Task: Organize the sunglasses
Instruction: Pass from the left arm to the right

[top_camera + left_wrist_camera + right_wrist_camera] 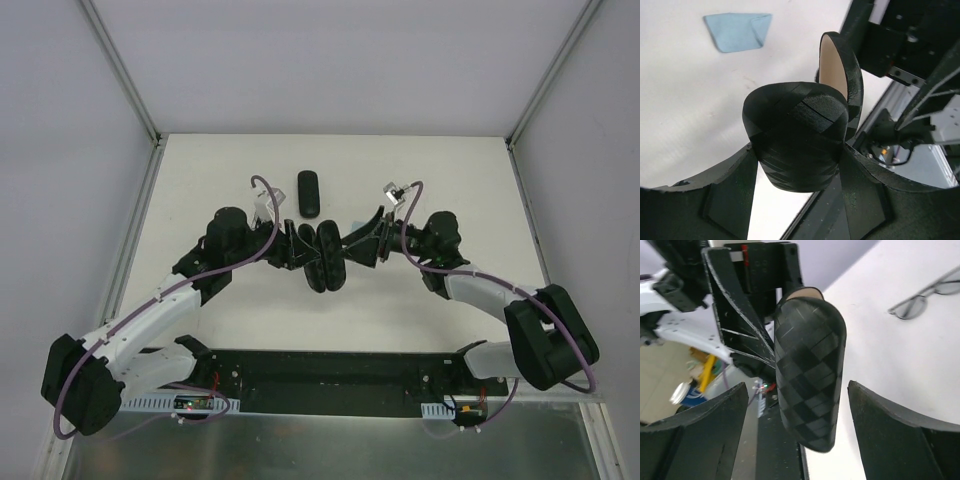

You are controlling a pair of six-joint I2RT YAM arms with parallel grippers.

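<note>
Left gripper (798, 150) is squeezing the black case (795, 117); right gripper (797, 387) is closing around it; sunglasses (909, 307), upper right, are looking thin, probably bendy; pinch the bridge.

This is a robotics lab test cell. A plain white tabletop (200, 170) fills the middle of the top view, boxed in by blank pale wall panels (330, 60) on aluminium struts (120, 70). Along the bottom edge, a black mounting rail (330, 385) carries two white-and-black robot arms (150, 325) with loose purple cables (75, 400) and bare circuit boards (195, 403).
</note>
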